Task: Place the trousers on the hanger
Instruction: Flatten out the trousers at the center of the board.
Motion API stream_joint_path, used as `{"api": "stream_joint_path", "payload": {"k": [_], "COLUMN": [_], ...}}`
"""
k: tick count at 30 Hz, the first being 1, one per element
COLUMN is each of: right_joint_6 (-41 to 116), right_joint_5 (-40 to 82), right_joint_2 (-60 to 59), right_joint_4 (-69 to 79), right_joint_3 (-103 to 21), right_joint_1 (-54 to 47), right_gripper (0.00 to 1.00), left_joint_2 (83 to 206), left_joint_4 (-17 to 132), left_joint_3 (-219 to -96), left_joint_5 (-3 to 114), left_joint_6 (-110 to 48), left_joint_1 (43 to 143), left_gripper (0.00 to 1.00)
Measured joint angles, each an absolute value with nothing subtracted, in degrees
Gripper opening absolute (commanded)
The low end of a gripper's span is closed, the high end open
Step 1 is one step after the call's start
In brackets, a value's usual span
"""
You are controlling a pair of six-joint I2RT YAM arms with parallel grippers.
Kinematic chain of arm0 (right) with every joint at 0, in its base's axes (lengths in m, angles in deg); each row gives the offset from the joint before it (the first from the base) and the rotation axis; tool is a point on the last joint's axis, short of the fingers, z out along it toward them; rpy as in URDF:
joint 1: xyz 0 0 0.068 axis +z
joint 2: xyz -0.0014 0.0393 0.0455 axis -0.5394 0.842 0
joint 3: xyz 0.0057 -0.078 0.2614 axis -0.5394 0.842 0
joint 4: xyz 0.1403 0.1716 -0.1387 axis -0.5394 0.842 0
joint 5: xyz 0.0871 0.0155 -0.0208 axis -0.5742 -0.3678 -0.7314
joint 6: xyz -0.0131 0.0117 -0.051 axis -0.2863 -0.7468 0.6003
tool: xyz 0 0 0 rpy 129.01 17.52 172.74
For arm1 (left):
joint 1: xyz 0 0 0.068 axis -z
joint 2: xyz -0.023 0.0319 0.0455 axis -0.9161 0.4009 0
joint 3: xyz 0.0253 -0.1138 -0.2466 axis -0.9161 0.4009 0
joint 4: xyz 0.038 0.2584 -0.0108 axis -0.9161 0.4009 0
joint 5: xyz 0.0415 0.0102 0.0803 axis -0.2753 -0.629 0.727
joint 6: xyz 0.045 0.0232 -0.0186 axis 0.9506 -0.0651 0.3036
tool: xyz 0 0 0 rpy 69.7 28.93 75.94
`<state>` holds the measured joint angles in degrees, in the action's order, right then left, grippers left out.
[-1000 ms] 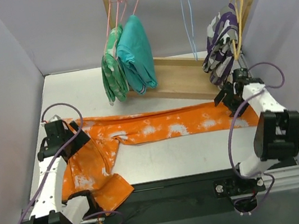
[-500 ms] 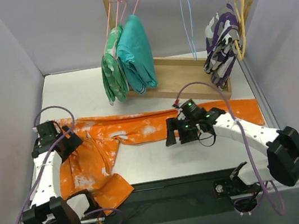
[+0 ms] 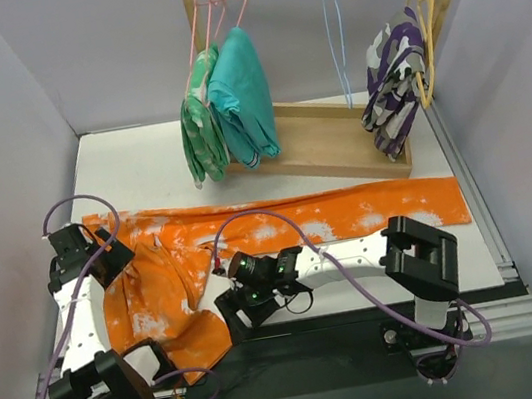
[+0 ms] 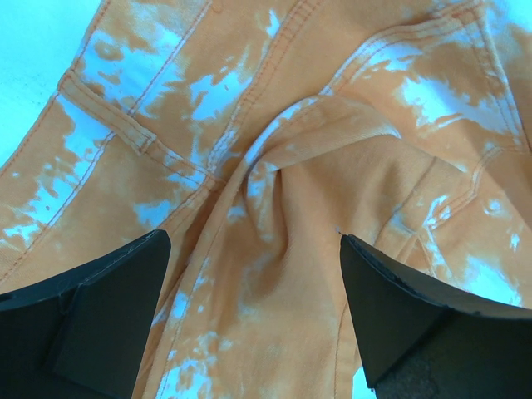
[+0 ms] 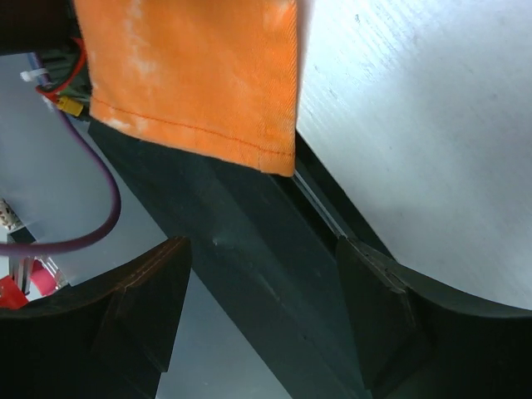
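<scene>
Hovering over trousers (image 4: 274, 166), left tool (image 4: 253, 241) wide, right tool (image 5: 262, 245) wide at table (image 5: 416, 125) edge

Bare table (image 3: 140, 169) is lying open at 11 o'clock of the trousers (image 3: 281, 227); the wooden rack (image 3: 328, 144) is blocking 1 o'clock.

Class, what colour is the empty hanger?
Light blue; the hanger shows best in the top external view.

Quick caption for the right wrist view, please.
Open right tool above the near edge of the table, with the hem of the trousers lying over it.
</scene>
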<state>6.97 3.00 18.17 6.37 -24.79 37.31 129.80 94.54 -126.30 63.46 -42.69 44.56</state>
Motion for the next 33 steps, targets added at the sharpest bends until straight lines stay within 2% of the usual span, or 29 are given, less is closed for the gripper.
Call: {"api": "stream_joint_path", "payload": {"k": [8, 16, 19, 21, 22, 25, 33], "right_joint_6": [2.59, -2.41, -4.03, -4.81, -4.95, -5.78, -5.34], "right_joint_5": [3.15, 8.90, 10.39, 11.90, 12.77, 14.78, 20.73], "right_joint_2": [24.09, 26.89, 27.50, 27.90, 27.98, 28.53, 26.91], "right_joint_4": [-0.16, -6.28, -6.35, -6.35, -6.13, -5.37, 2.28], "right_joint_3": [-24.77, -24.86, -25.69, -25.93, -25.93, -26.17, -27.83], "right_joint_1": [39.91, 43.52, 43.93, 44.28, 44.35, 44.37, 43.93], "right_gripper": [0.72, 0.71, 0.58, 0.44, 0.29, 0.02, 0.00], "left_joint_2": [126.37, 124.55, 124.03, 123.81, 123.70, 123.52, 123.98], "left_joint_4": [93.58, 93.54, 93.54, 93.54, 93.54, 93.54, 93.65], "left_joint_3": [-125.63, -125.63, -125.63, -125.63, -125.63, -125.63, -125.63], "left_joint_5": [63.88, 65.06, 65.41, 65.58, 65.69, 66.13, 67.75], "left_joint_6": [-42.73, -42.75, -42.75, -42.75, -42.75, -42.78, -42.82], "left_joint_1": [48.47, 52.58, 53.65, 53.96, 54.11, 54.59, 54.81], "left_gripper": [0.96, 0.98, 0.98, 0.97, 0.97, 0.97, 0.97]}}
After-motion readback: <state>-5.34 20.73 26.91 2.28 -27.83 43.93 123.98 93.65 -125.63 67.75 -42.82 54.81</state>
